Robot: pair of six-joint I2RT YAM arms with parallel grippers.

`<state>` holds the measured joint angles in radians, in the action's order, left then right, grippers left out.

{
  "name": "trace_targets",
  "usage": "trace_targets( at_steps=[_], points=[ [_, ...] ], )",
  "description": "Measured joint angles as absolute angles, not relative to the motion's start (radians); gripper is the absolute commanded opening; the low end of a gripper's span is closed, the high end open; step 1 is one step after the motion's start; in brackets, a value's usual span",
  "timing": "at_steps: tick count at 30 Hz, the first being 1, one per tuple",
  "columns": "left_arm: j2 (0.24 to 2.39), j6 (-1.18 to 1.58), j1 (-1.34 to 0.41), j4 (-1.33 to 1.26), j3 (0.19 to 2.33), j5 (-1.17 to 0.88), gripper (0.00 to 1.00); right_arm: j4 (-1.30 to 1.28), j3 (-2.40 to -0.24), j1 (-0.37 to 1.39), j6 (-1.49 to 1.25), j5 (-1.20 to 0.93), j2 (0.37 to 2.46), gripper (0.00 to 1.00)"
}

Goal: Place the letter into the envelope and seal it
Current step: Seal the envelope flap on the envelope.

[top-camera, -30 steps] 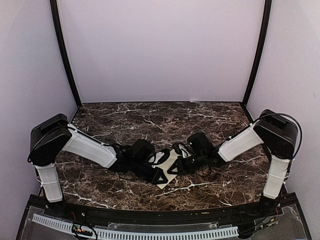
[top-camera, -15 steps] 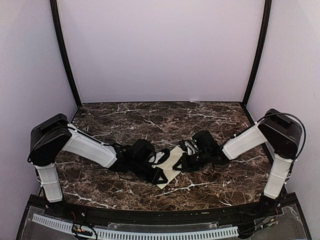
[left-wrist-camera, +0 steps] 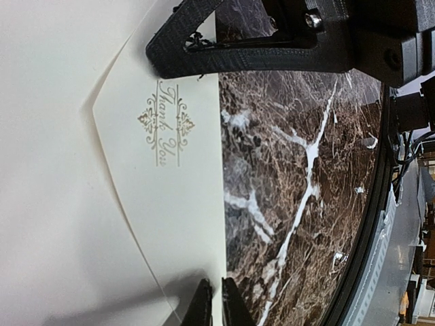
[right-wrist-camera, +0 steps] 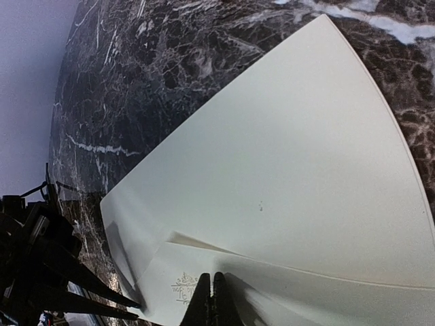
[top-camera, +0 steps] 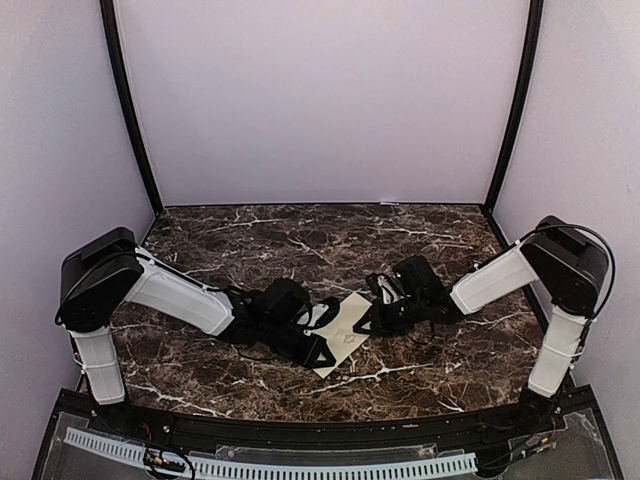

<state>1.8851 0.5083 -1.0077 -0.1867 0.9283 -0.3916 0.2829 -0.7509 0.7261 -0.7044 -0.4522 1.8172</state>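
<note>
The cream envelope (top-camera: pixel 343 333) lies flat on the marble table between my two grippers. Its triangular flap is folded over the body, and the small gold emblem (left-wrist-camera: pixel 165 122) is on it. In the right wrist view the flap's tip (right-wrist-camera: pixel 178 239) stands slightly off the envelope (right-wrist-camera: pixel 285 170). My left gripper (left-wrist-camera: pixel 212 305) is shut on the envelope's (left-wrist-camera: pixel 81 170) folded edge near a corner. My right gripper (right-wrist-camera: pixel 212 299) is shut, tips down on the flap beside the emblem. The letter is not visible in any view.
The dark marble table (top-camera: pixel 300 240) has a black rail (top-camera: pixel 300 425) along the near edge. Pale walls and two black posts close in the back and sides. The right gripper's black finger (left-wrist-camera: pixel 204 44) shows at the top of the left wrist view.
My right arm has drawn back to the right, its gripper sliding toward the envelope's right end and uncovering more of it. My left arm and the envelope have stayed put.
</note>
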Motion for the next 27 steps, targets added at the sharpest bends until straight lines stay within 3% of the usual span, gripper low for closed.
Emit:
trace_targets(
  at_steps=[15, 27],
  points=[
    [1.885, 0.509, -1.008, -0.186, 0.929, -0.388, 0.06, 0.291, -0.754, 0.847, -0.730, -0.523, 1.833, 0.00],
    [1.885, 0.509, -1.008, -0.186, 0.929, -0.385, 0.05, 0.280, -0.753, 0.770, -0.737, -0.475, 1.824, 0.00]
  ],
)
